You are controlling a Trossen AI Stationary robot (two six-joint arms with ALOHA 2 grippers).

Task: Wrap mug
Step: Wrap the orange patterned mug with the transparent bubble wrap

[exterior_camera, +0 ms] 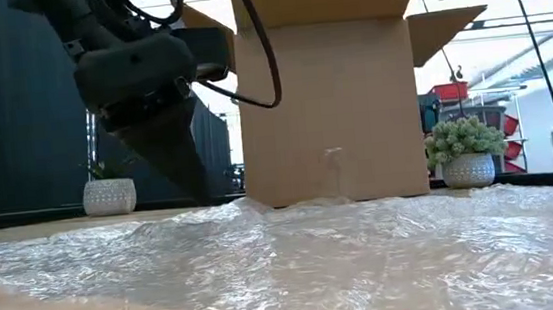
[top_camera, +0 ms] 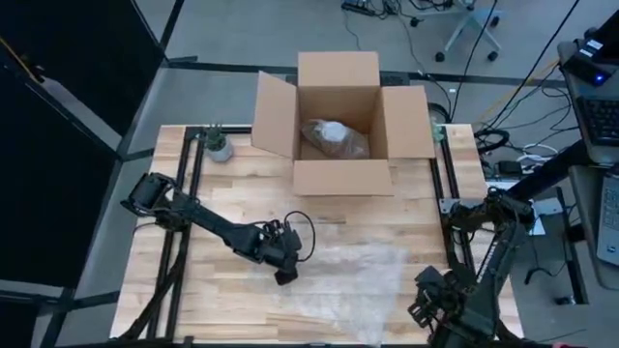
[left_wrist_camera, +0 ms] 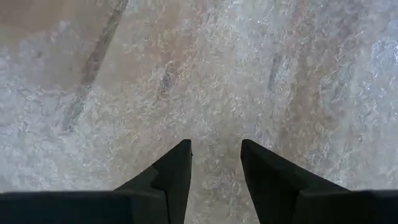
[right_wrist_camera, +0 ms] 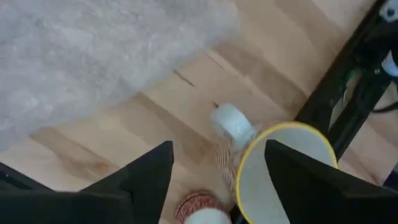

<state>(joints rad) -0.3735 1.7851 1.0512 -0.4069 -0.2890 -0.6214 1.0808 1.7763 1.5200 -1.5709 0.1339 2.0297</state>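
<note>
1. Mug [right_wrist_camera: 283, 177] shows only in the right wrist view. It is a round yellow rim with a pale inside, standing on the desk [right_wrist_camera: 155, 124] just off the bubble wrap [right_wrist_camera: 93, 50]. It is partly behind one finger of the right gripper [right_wrist_camera: 219, 146], whose jaws are spread wide and hold nothing.
2. Its mouth faces that camera. I cannot tell its handle or its long axis.
3. Left gripper [top_camera: 283, 275] points down onto the crinkled, clear sheet. Its jaws are slightly parted with only wrap between them.
4. At the back stands a brown cardboard box [top_camera: 338, 87] with its flaps open. Inside it lies a bundle of wrap [top_camera: 334, 138].
5. Beside the mug are a small white cylinder [right_wrist_camera: 231, 121] and a red-and-white round thing [right_wrist_camera: 196, 205], both blurred.
</note>
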